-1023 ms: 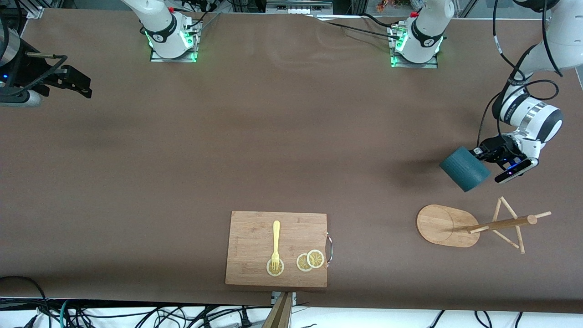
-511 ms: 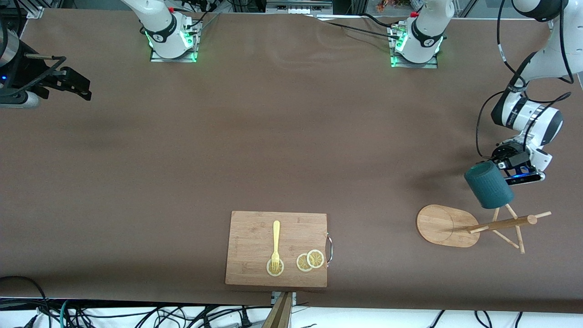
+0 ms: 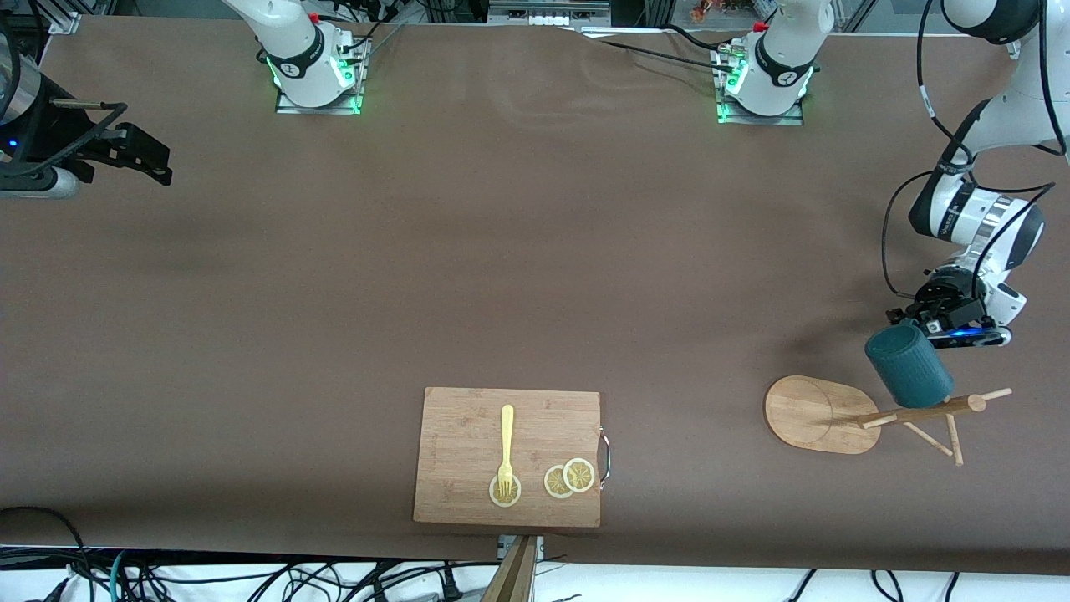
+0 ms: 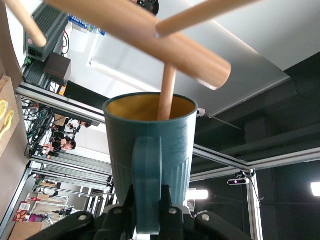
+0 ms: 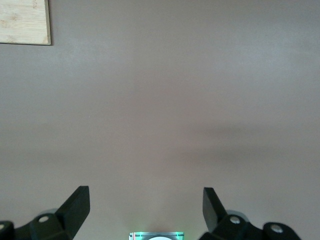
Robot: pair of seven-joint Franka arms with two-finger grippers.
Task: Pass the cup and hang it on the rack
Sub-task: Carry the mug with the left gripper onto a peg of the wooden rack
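Brown desk (image 3: 535, 276): left tool (image 4: 147, 222), clamping the cup (image 3: 909, 365) by its handle, has swung it onto the rack (image 3: 886, 414), a peg now inside; right tool (image 5: 145, 206) waits, wide.

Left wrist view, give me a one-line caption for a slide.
Left gripper holds the cup by its handle, a rack peg entering its yellow mouth.

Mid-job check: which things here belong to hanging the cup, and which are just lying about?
In the job:
- cup, held by the left end effector
- rack

Lying about:
- cutting board
- fork
- lemon slices
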